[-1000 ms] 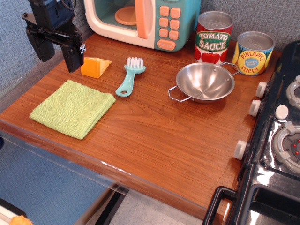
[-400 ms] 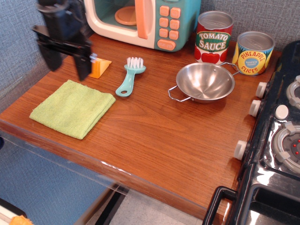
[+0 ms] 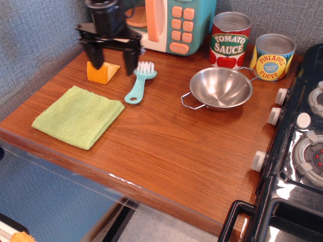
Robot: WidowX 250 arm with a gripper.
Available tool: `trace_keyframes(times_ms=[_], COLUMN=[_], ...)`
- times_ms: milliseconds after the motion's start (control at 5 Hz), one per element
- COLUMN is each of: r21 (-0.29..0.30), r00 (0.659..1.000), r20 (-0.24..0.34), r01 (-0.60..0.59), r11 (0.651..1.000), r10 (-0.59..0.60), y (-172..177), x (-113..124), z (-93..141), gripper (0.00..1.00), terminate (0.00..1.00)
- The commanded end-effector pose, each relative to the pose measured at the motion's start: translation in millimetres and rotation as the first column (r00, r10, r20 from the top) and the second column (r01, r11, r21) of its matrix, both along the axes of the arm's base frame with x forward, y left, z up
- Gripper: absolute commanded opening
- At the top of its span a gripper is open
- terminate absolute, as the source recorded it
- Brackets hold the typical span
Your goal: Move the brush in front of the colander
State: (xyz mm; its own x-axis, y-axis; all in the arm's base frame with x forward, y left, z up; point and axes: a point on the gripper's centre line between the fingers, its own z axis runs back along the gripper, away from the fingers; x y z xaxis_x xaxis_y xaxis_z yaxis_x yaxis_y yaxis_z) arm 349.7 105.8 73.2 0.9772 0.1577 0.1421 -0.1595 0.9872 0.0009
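The teal brush lies flat on the wooden counter, white bristles toward the back, handle with its round hole toward the front. The steel colander with two wire loop handles sits upright to the brush's right, well apart from it. My gripper is black, open and empty, hanging just left of the brush's bristle end, above the gap between the brush and the orange wedge. Its right finger is close to the bristles.
An orange cheese wedge sits under the gripper's left finger. A green cloth lies front left. A toy microwave stands at the back. Tomato sauce and pineapple cans stand behind the colander. A stove borders the right.
My gripper has moved right from the far left side to just left of the brush head. The brush and colander have not moved.
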Motion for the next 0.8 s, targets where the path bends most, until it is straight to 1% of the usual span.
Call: trace_keyframes(times_ms=[0,200,600], r21=[0.026,0.031,0.002], r00=[0.995,0.992,0.989], r20=[0.043,0.052,0.062], r01=[-0.095,-0.115,-0.138], r11=[0.995,0.993,0.990], r10=[0.094,0.113,0.138], y=[4.6,2.7,-8.6], x=[38.7,50.7,65.5], z=[0.3,-6.9,-19.7], gripper=[1.00,1.00,1.00], terminate=[0.00,0.00,0.00])
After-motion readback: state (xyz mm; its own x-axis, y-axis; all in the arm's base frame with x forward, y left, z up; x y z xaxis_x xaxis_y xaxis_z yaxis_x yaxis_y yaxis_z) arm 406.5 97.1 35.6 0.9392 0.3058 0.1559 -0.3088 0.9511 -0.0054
